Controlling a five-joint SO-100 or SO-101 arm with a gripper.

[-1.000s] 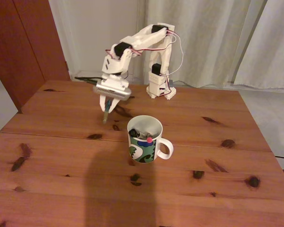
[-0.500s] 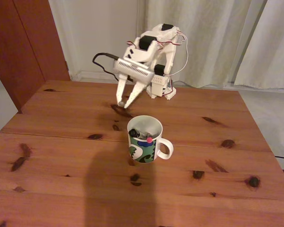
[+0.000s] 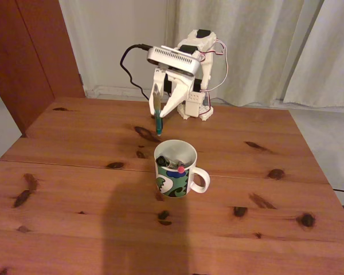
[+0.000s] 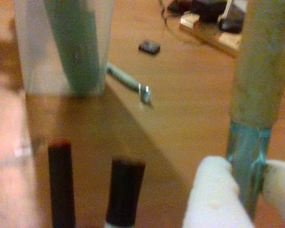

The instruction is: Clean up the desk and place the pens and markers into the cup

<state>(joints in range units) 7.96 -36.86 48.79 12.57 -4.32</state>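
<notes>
**No readable text in either view**

No words, numbers, brand names or signs can be made out. In the fixed view, the cup (image 3: 175, 169) carries only a green, blue and white swirl pattern — decoration, not lettering. In the wrist view, the green pen (image 4: 251, 128) and the other surfaces are too blurred for any printing to be read — nothing legible there.

I log a reddish-brown knotted pine desk (image 3: 74, 189); white ceramic mug (image 3: 175, 169), green-blue-white swirls; slim green pen (image 3: 157, 120); white gripper (image 3: 161, 116).
</notes>
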